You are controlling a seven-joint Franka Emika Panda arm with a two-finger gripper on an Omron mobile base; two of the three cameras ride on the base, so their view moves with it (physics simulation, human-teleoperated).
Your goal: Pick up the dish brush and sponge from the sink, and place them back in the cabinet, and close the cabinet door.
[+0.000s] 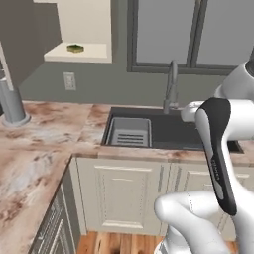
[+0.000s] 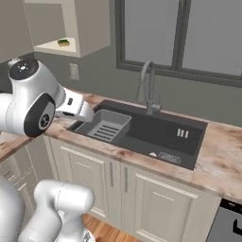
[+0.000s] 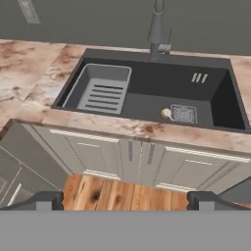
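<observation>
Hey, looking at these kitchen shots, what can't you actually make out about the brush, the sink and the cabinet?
- Dish brush: too small in the hand view to show single bristles.
- Sink, left base view: its right part is hidden behind the arm.
- Cabinet: its top is cut off by the frame edge in both base views.
- Sponge on the shelf: too small to show detail.
- End effector: just the fingers and a grey band of the gripper body show at the hand view's bottom.

txt: none legible | arm (image 1: 218, 163) marking: too blurry to read
</observation>
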